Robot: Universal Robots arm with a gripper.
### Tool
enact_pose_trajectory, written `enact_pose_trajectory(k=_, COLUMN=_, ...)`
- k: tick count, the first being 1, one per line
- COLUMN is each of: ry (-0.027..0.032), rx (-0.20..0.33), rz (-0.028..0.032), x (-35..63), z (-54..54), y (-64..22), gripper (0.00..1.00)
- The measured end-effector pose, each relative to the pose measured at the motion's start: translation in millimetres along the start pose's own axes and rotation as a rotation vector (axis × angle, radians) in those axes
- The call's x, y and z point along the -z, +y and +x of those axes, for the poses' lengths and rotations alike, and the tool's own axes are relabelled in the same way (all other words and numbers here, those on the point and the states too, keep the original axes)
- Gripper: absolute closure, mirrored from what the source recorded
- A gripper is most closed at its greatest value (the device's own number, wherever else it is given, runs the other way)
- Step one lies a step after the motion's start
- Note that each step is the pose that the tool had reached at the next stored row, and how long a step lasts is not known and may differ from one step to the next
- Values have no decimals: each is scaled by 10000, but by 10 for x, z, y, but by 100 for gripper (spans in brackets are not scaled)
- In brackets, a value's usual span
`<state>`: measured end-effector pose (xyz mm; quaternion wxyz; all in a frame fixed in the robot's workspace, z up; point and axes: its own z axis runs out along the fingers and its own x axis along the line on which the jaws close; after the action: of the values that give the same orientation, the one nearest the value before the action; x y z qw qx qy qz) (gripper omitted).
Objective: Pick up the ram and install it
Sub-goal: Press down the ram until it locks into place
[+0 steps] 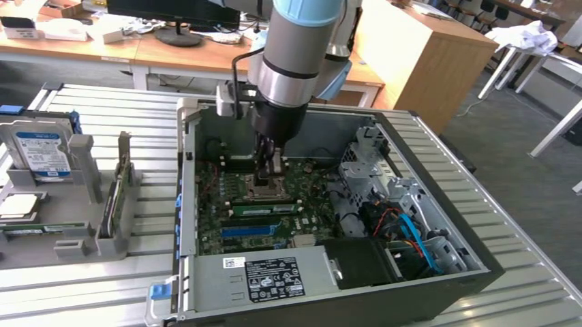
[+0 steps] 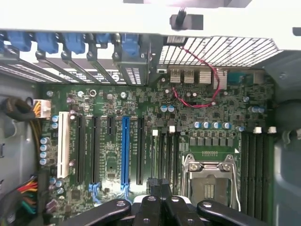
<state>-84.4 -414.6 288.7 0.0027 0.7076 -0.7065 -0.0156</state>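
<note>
A green ram with a white label sits seated in a slot of the motherboard, inside the open computer case. It lies just beside the CPU socket. My gripper hangs over that socket, slightly above the ram and apart from it. In the wrist view my gripper has its black fingers pressed together with nothing between them. The CPU socket and the dark memory slots lie right beneath it.
A grey holder stands at the exterior view's left, carrying a hard drive and another thin green board on edge. A blue slot, cables, a drive cage and a power supply crowd the case.
</note>
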Motion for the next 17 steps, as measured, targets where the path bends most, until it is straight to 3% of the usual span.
enact_pose_trajectory(k=17, ry=0, rx=0, rz=1, x=542, z=-10, y=14, gripper=89)
